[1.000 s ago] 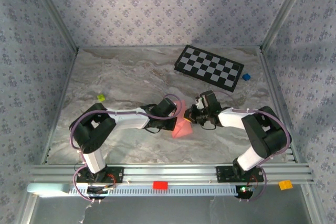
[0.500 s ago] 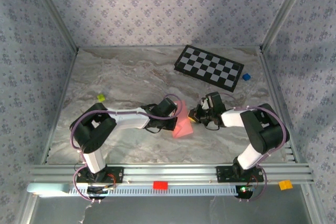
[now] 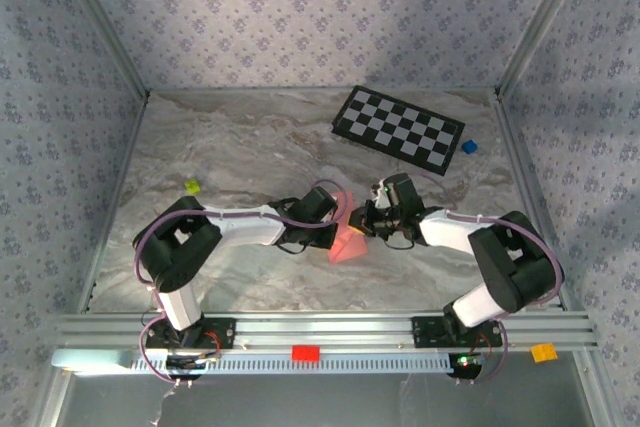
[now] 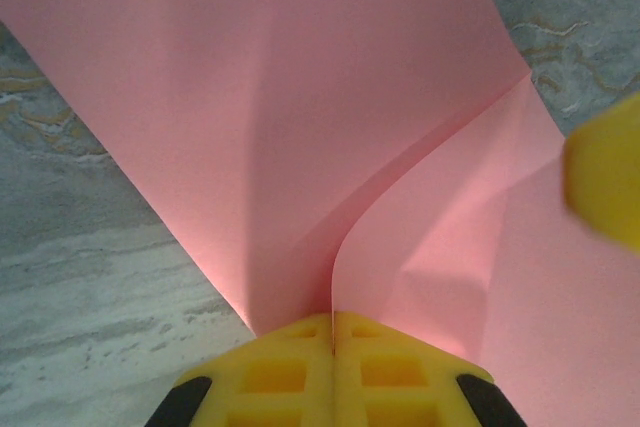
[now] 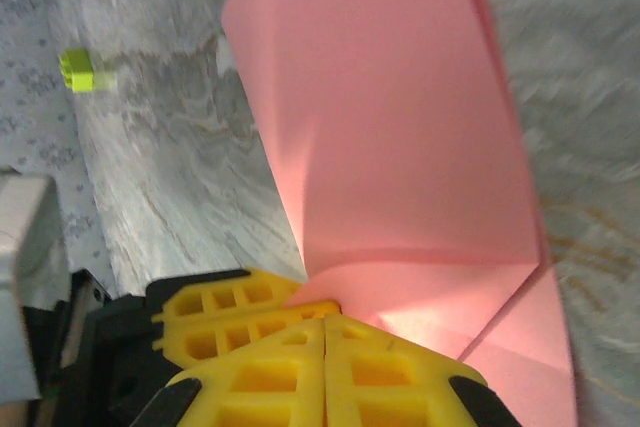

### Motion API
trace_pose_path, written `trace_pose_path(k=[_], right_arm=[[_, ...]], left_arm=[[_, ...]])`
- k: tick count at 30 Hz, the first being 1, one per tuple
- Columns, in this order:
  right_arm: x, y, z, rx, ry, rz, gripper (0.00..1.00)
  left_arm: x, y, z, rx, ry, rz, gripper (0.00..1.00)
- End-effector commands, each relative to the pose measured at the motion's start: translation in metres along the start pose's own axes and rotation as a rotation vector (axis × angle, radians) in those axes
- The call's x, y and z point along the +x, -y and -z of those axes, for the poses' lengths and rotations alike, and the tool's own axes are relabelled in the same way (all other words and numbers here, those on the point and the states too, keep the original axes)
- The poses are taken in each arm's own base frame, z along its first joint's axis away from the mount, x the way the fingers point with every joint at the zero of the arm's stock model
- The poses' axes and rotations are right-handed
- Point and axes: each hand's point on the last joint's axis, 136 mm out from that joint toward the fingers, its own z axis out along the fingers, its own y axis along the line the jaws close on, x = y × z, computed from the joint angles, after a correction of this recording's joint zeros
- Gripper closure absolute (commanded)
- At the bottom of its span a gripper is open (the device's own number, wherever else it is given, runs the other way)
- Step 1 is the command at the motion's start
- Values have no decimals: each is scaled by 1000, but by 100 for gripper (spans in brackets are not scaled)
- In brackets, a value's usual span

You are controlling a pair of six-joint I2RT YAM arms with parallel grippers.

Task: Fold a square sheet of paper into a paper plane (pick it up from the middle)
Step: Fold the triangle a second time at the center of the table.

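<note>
The folded pink paper [image 3: 348,243] sits mid-tabletop [image 3: 230,147] between the two arms. The left pincer [image 4: 333,317] is clenched on its crease. The right pincer [image 5: 327,325] is clenched too, but empty, over the paper.

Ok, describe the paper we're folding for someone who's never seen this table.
On the marble table, look just nearer than the black-and-white checkerboard, around the middle. The pink paper is pinched there by the left hand. It is the only creased pink sheet; the other coloured bits are tiny blocks.
</note>
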Motion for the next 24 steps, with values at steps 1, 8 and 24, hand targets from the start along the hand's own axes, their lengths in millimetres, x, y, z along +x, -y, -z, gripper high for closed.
trace_pose_path(k=[1,8,24], right_arm=[[7,-4,-8,-11,-55,8,93],[16,18,-24,41,-88,-14,94],[24,58,-25,147,-54,-74,97]], left_arm=[[32,-23,-10,-89,-118,-13,98],[32,-23,-10,-85,-119,-12,98],[-13,4,56,-34,30,71,67]])
